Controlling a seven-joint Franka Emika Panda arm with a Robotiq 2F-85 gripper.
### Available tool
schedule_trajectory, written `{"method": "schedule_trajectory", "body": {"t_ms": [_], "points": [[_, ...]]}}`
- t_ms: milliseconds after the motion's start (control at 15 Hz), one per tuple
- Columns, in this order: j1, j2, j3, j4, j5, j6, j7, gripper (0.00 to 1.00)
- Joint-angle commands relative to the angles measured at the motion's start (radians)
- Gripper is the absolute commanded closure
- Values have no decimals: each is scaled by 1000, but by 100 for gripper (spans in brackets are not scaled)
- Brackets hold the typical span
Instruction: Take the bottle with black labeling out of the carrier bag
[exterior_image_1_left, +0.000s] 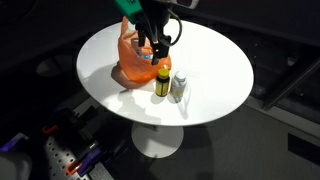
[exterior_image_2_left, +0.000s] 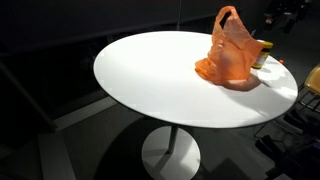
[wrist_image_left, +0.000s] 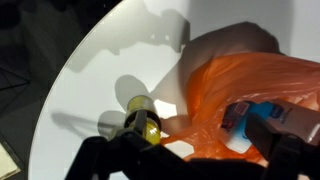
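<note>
An orange carrier bag (exterior_image_1_left: 133, 62) stands on the round white table (exterior_image_1_left: 215, 60); it also shows in an exterior view (exterior_image_2_left: 232, 55) and in the wrist view (wrist_image_left: 250, 80). A dark bottle with a yellow label (exterior_image_1_left: 162, 80) stands upright on the table right beside the bag, also seen in the wrist view (wrist_image_left: 142, 118) and half hidden behind the bag (exterior_image_2_left: 261, 54). A blue and white item (wrist_image_left: 252, 118) lies inside the bag's mouth. My gripper (exterior_image_1_left: 158, 44) hangs open just above the bag's opening, empty, its dark fingers (wrist_image_left: 190, 165) spread on both sides.
A small clear bottle (exterior_image_1_left: 179, 87) stands on the table next to the dark one. The table edge (wrist_image_left: 70, 70) is close on one side, with dark floor beyond. Equipment sits on the floor (exterior_image_1_left: 60, 155) below the table.
</note>
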Motion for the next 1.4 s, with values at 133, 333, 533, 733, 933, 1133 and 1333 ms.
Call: {"method": "schedule_trajectory", "body": {"t_ms": [133, 333, 533, 733, 933, 1133, 1333], "points": [[50, -55, 52, 43, -78, -127, 100, 0], [80, -74, 87, 56, -149, -167, 186, 0], [103, -110, 120, 48, -233, -174, 280, 0], [115, -154, 144, 30, -283, -152, 334, 0], [117, -185, 159, 26, -303, -153, 357, 0], [114, -164, 159, 42, -282, -151, 328, 0], [114, -168, 160, 40, -282, -162, 328, 0]]}}
